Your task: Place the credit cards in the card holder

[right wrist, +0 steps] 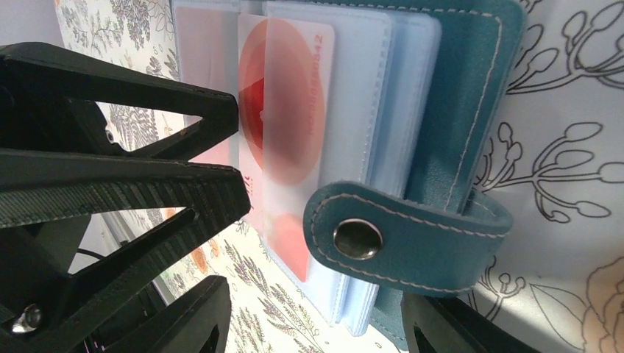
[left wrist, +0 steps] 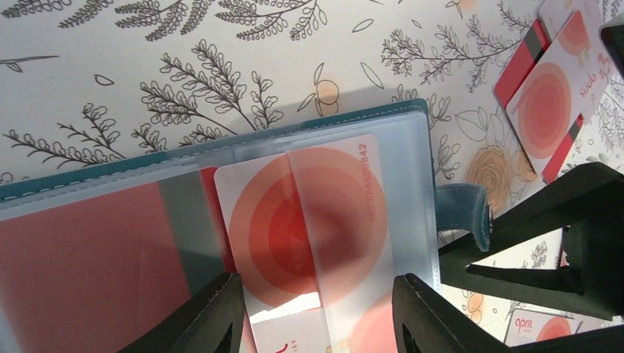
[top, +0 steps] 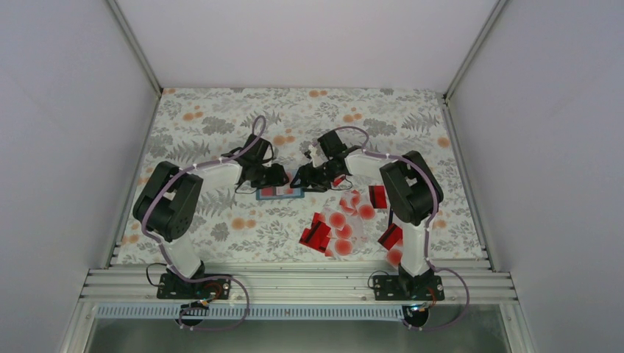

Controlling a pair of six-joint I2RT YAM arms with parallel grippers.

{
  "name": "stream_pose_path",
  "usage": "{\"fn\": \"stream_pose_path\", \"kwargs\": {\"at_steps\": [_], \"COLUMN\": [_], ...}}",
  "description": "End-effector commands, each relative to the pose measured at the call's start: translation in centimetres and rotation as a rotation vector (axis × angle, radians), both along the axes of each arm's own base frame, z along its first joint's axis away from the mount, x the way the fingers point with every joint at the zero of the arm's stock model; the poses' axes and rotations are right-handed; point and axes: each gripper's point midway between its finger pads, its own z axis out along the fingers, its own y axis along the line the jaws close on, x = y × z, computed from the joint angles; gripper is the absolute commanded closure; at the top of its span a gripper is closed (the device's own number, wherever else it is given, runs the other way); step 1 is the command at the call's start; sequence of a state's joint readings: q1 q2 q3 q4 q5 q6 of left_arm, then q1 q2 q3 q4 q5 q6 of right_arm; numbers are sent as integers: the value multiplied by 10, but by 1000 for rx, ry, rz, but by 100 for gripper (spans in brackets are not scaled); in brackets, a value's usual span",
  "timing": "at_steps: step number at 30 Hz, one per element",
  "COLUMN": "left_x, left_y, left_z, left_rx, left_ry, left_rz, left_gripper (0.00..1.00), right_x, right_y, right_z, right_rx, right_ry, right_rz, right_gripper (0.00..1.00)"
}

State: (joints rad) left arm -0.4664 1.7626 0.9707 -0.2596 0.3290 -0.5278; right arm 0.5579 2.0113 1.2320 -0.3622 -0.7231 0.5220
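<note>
Though card holder (top: 279,193) lies open, both claws crowd it: grip unclear; pale card (left wrist: 309,220) half sleeved.

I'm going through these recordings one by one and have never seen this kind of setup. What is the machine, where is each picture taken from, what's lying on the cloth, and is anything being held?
Two robot arms are bolted at the table's near edge. One picture looks down from above; the other two come from cameras on each wrist. On the floral tablecloth lies an open teal card holder with clear sleeves; a pale card with a red dot sits partly inside one. Loose credit cards lie nearer the right arm. The left gripper straddles that card, and the right gripper hovers over the holder's snap strap. Neither clearly clamps anything.
</note>
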Motion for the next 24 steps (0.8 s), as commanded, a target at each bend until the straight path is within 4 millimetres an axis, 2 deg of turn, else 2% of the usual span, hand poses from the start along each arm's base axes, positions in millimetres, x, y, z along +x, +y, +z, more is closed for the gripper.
{"fn": "stream_pose_path", "kwargs": {"at_steps": [1,15,24], "left_x": [-3,0,10], "left_y": [-3,-24,-22], "left_z": [-8,-4,6], "left_rx": [-21,-115,-66], "left_ry": [37,33,-21], "left_rz": [-7,-40,-43], "left_gripper": [48,48,48], "right_x": [0,-1,1], "right_y": [2,-1,-3], "right_z": [-7,-11,-10], "right_rx": [-13,-17,-14], "right_ry": [-1,-2,-13], "right_rz": [21,35,44], "right_gripper": [41,41,40]}}
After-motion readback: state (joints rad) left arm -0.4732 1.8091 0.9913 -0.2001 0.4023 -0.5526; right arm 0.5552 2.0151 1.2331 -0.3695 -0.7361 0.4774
